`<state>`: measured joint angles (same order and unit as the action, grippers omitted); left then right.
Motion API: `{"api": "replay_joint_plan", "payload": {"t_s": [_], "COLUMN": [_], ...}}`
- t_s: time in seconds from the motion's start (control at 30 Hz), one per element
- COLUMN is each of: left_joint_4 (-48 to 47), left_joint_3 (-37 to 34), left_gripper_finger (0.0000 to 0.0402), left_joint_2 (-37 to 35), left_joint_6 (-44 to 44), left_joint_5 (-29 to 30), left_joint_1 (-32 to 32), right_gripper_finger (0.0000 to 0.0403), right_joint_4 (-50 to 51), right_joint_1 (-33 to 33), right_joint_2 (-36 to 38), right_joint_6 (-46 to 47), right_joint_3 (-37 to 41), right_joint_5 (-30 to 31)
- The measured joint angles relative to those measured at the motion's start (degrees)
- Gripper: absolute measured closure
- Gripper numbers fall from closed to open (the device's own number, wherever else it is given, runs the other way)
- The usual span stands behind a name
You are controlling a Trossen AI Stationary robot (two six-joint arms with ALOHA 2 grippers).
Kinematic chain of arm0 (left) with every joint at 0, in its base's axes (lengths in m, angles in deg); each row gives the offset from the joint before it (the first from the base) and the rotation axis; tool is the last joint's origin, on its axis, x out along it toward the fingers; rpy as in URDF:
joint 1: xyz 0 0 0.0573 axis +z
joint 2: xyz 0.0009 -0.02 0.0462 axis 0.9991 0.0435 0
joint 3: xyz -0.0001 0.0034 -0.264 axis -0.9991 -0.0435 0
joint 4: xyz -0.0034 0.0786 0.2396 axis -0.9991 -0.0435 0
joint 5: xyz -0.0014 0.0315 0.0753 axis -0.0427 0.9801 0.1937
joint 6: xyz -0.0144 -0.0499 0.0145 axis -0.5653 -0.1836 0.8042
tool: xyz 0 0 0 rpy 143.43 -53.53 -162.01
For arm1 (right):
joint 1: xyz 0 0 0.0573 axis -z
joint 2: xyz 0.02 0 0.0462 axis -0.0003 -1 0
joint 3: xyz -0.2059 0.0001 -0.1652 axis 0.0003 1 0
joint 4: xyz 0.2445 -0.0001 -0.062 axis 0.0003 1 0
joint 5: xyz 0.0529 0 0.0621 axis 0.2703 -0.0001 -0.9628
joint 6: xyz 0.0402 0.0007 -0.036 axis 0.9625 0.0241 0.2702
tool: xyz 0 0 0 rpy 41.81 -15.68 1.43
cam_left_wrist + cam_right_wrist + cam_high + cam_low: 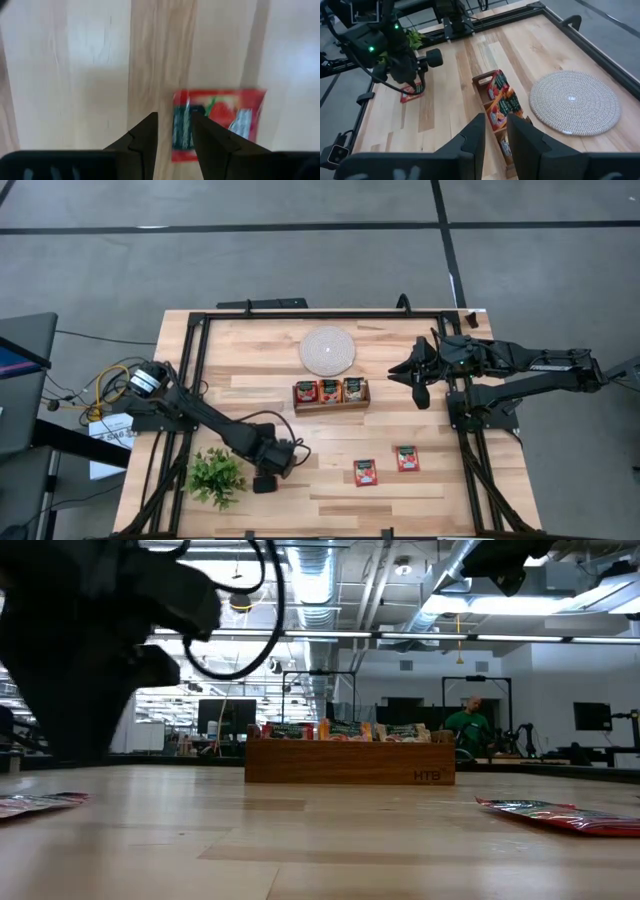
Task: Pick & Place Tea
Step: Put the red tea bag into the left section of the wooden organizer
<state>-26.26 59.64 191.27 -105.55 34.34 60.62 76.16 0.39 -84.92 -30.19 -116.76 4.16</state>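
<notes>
We found our left gripper low over the tabletop, its fingers set narrow with a slim gap and nothing between them. Just ahead of those fingertips, in the left wrist view, lay a red tea sachet flat on the wood, partly hidden behind one finger; it did not look pinched yet. This was a third loose sachet.

From above, two red sachets lay loose on the tabletop: one nearer the left gripper, the other just beyond it, the two close but apart. The wooden three-compartment tray already held tea in each compartment, so we judged the job mostly done, with these two sachets and the one under our left gripper left to lift and drop in.

Our right gripper hung above the tabletop beside the tray, its fingers also narrow and empty, looking down along the tray and the round woven mat. It seemed to be waiting.

We judged the next step to be opening the left gripper wider and closing on the sachet's edge, since a flat packet offers little to grip.
</notes>
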Motion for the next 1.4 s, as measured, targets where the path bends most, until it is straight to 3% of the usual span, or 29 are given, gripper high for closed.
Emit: {"api": "replay_joint_plan", "payload": {"t_s": [0.83, 1.23, 1.4], "left_joint_4": [1.74, 5.59, 5.53], "left_joint_3": [-2.97, -5.16, -5.16], "left_gripper_finger": [0.0294, 0.0294, 0.0294], "left_joint_2": [0.21, 0.23, 0.23], "left_joint_6": [-4.39, -5.87, -5.71], "left_joint_5": [-1.81, 0.61, 4.99], "left_joint_1": [-2.10, -2.00, -1.86], "right_gripper_finger": [0.0331, 0.0331, 0.0331], "right_joint_4": [0.05, 0.04, 0.04], "right_joint_1": [0.00, 0.00, 0.01], "right_joint_2": [0.00, 0.01, 0.01], "right_joint_6": [-0.02, -0.43, -0.44], "right_joint_3": [0.00, 0.00, 0.00], "right_joint_5": [-0.02, 0.00, 0.00]}}
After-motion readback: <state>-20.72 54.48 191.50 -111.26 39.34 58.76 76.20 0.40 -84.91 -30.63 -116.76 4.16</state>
